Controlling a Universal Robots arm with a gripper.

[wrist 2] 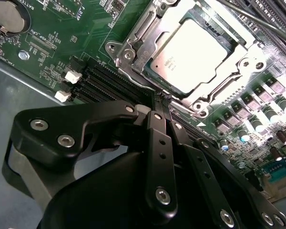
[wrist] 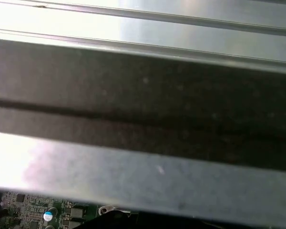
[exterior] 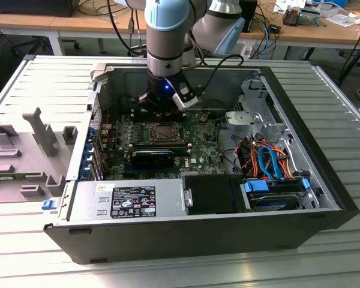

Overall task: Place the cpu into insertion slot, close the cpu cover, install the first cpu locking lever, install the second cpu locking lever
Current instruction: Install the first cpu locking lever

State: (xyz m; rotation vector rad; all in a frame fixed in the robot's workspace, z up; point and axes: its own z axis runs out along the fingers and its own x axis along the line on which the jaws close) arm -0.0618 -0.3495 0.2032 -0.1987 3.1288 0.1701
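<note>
Motherboard point(exterior: 198, 141) work inside the opened computer case point(exterior: 324, 174): your arm's gripper point(exterior: 162, 103) hangs at the socket's 12 o'clock edge in the exterior view, low over the green board. In the second wrist view the gripper point(wrist 2: 161, 102) has its black fingers point(wrist 2: 158, 143) pressed together, clenched on nothing you can see, their tips just short of the socket's metal rim. The cpu point(wrist 2: 190, 52) lies flat in the insertion slot point(wrist 2: 133, 33), its silvery top showing through the square window of the cpu cover point(wrist 2: 219, 90), which is down over the chip. Whether either locking lever is latched cannot be told. Beside the fingers run the long black memory slots point(wrist 2: 107, 81). At 4 o'clock from the socket in the exterior view, orange and blue cables point(exterior: 267, 159) crowd the drive bay.
</note>
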